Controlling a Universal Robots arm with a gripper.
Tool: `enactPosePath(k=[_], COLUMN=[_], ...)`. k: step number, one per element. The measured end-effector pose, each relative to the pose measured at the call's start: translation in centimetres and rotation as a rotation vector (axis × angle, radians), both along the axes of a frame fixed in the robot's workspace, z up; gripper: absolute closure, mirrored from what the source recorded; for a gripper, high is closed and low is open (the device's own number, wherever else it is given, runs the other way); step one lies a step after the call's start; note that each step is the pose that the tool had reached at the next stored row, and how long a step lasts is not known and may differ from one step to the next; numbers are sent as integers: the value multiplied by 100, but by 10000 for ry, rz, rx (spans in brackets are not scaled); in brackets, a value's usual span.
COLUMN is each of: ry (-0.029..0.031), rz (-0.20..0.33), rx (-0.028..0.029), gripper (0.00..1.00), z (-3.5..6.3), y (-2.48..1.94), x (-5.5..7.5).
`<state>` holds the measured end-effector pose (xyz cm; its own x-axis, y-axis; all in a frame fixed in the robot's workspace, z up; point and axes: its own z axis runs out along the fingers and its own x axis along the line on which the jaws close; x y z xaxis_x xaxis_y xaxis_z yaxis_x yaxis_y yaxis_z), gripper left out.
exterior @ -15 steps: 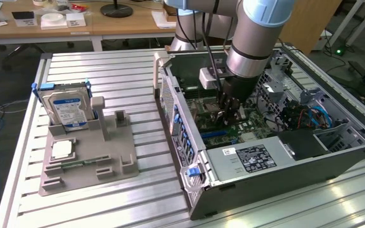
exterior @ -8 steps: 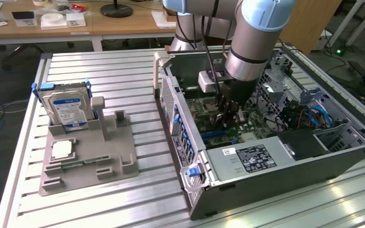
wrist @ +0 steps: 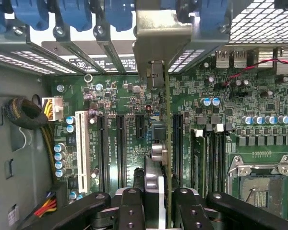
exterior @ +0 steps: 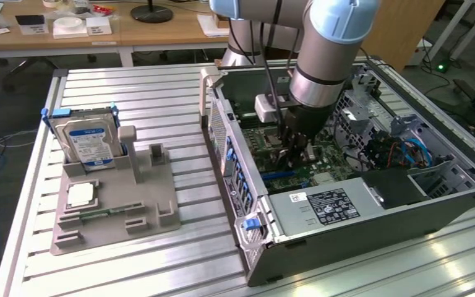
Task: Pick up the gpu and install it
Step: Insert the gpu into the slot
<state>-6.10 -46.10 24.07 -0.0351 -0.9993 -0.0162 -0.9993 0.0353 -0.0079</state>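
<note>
Your claw (wrist: pixel 156 201) is clamped on the gpu (wrist: pixel 166 143): in the wrist view the card stands edge-on between the two fingers, a thin green line running straight ahead of the claw toward the rear wall of the computer case (exterior: pixel 320 260). Its silver bracket (wrist: pixel 161 40) is at the far end from the claw, up against the row of blue slot latches (wrist: pixel 77 14) on that wall.

What matters here is how the card's long axis sits against the expansion slots (wrist: pixel 120 143) on the motherboard (wrist: pixel 240 96) directly beneath the claw. The card's edge runs parallel to those dark slots and appears to lie over the one just beside the memory stick (wrist: pixel 198 158), with the other dark slots and the white slot (wrist: pixel 80 143) off to the other side. I'd judge it lined up lengthwise, but you cannot tell from here whether the edge connector is touching or already in the slot.

In the exterior view the claw (exterior: pixel 297 151) is down inside the open case, which lies on the slatted counter (exterior: pixel 138 99), well apart from the grey parts holder (exterior: pixel 114 210).
</note>
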Motion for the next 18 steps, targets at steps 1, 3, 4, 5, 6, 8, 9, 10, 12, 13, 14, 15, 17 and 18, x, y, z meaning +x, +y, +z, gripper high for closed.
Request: enactPosePath(k=[1, 3, 4, 5, 6, 8, 9, 10, 12, 13, 14, 15, 17, 18], ry=[1, 1, 1, 1, 1, 2, 2, 1, 1, 2, 2, 2, 3, 2], rz=[0, 1, 0, 0, 0, 0, 2, 3, 0, 0, 0, 0, -3, -2], rx=[-1, -2, -2, -2, -2, -3, -2, -2, 0, 1, 2, 1, 1, 2], gripper=[72, 72, 72, 72, 72, 72, 72, 72, 72, 72, 72, 72, 72, 72], z=[-7, -26, -34, -42, -49, -71, -88, -106, -132, -138, -145, -149, -150, -151], y=[0, 2, 3, 5, 6, 10, 12, 14, 15, 15, 16, 15, 16, 16], x=[-4, -13, -18, -24, -30, -36, -36, -35, -37, -37, -37, -37, -46, -49])
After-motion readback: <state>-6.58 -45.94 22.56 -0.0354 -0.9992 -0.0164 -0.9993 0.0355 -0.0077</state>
